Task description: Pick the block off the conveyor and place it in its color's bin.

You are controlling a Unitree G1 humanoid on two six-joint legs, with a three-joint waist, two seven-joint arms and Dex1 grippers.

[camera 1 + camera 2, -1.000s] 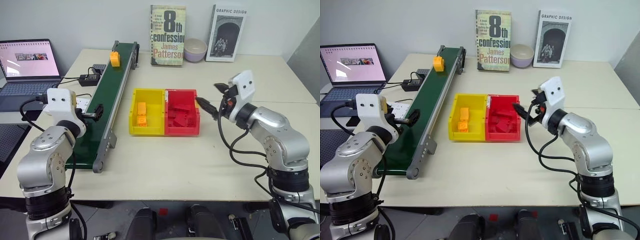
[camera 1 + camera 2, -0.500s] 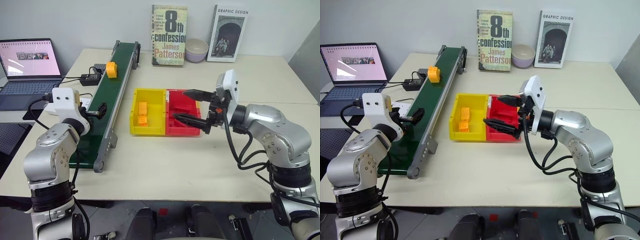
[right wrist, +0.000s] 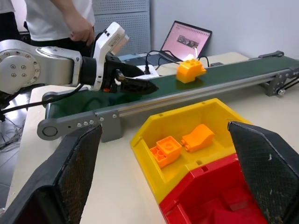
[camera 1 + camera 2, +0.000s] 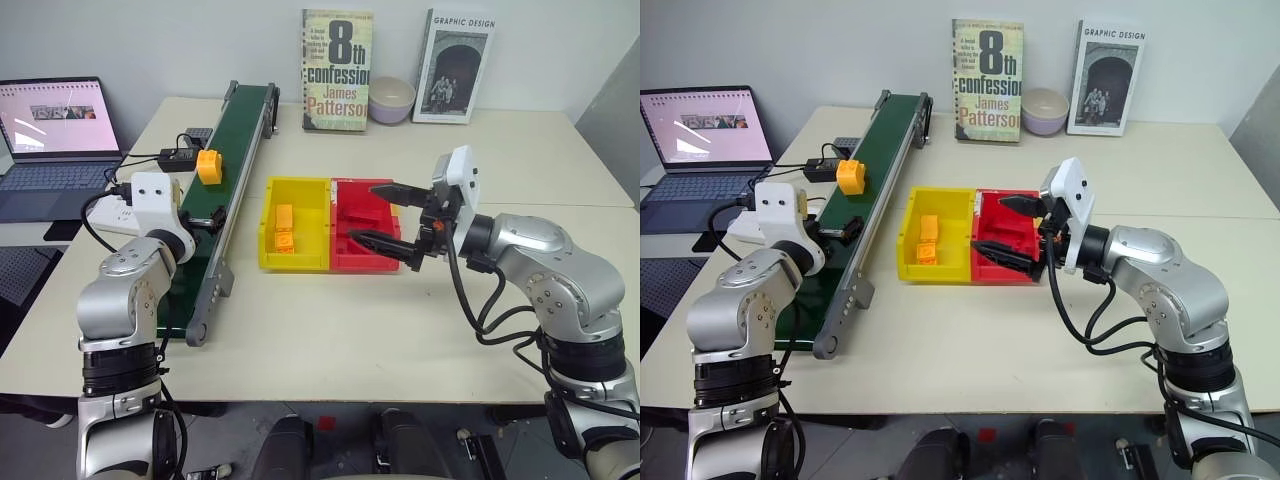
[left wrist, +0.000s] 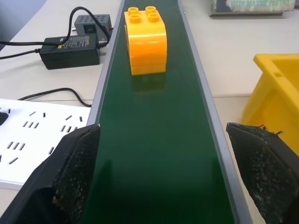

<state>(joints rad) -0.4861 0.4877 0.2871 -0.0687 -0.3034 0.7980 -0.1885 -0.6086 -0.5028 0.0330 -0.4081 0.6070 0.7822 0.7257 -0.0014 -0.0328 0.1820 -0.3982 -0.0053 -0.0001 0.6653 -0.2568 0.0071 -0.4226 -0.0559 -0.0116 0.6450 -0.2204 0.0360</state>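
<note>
The orange-yellow block (image 4: 208, 166) rides on the dark green conveyor (image 4: 238, 130), about halfway along the belt. My left gripper (image 4: 207, 219) hangs open low over the belt, a short way nearer than the block. In the left wrist view the block (image 5: 145, 41) stands ahead between the two fingers (image 5: 74, 172). The yellow bin (image 4: 296, 182) sits right of the conveyor and holds some orange bricks. My right gripper (image 4: 365, 212) is open and empty above the red bin (image 4: 365, 262) beside it.
A laptop (image 4: 55, 125), a power adapter (image 4: 180, 158) and a white power strip (image 4: 108, 212) lie left of the conveyor. Two books (image 4: 335, 70) and a bowl (image 4: 390, 98) stand at the table's back. A person (image 3: 60, 18) stands beyond the left arm.
The block has travelled down the belt toward my left gripper. The left arm moved a little right and down over the belt. My right gripper swung left from beside the bins to above the red bin.
</note>
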